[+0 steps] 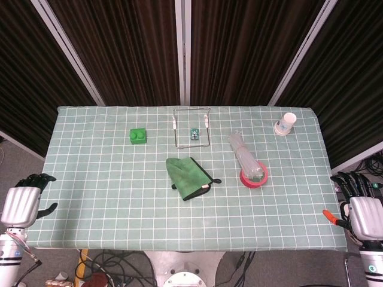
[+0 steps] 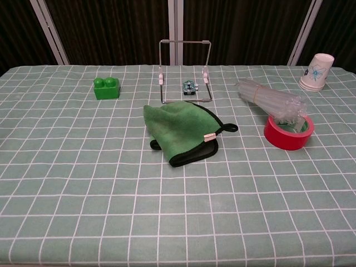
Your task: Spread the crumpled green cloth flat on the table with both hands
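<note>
Checked table (image 1: pixel 108 197) carries green cloth (image 2: pixel 181 130), brick (image 2: pixel 106 88), wire stand (image 2: pixel 183 69) — tape roll (image 2: pixel 288 132), cup (image 2: pixel 317 71).

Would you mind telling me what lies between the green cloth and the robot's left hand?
Nothing: in the head view only bare checked tablecloth separates the green cloth from the left hand.

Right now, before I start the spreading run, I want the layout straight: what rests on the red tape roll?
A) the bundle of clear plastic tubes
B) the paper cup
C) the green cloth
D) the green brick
A: the bundle of clear plastic tubes lies with one end propped on the red tape roll.
</note>
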Robot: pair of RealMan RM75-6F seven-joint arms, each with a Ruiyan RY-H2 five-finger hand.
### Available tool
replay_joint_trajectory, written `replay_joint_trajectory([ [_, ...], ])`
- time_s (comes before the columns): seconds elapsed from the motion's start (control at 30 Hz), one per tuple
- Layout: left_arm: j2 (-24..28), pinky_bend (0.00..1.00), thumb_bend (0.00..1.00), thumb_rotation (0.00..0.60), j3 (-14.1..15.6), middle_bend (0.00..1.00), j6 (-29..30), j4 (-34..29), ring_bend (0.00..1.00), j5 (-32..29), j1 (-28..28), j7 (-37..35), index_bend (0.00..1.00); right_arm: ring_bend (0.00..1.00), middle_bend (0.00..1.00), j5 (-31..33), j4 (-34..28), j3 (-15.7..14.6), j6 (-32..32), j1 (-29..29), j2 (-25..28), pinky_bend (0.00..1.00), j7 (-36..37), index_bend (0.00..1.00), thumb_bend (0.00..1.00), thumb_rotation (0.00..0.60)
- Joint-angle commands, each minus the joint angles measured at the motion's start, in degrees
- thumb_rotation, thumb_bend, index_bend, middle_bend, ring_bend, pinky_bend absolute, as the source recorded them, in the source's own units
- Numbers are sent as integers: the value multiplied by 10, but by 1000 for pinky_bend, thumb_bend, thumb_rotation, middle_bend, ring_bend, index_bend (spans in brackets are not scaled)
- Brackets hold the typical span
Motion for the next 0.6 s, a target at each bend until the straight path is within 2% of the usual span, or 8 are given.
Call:
replay_joint_trajectory([
  [0.03,0,372,119,600,0,333,0,-1,260,0,0,1,317,46,122,-1,0,0,-3,2,0,0,2,197,32,600],
  [0.43,14,372,120,600,7,333,12,-26,260,3,11,4,317,46,122,-30,-1,-4,-10,15,8,0,16,197,32,600],
  [0.6,14,372,119,600,6,333,15,-28,260,1,14,3,317,38,122,-68,10,-2,-41,54,-6,0,28,209,34,600],
])
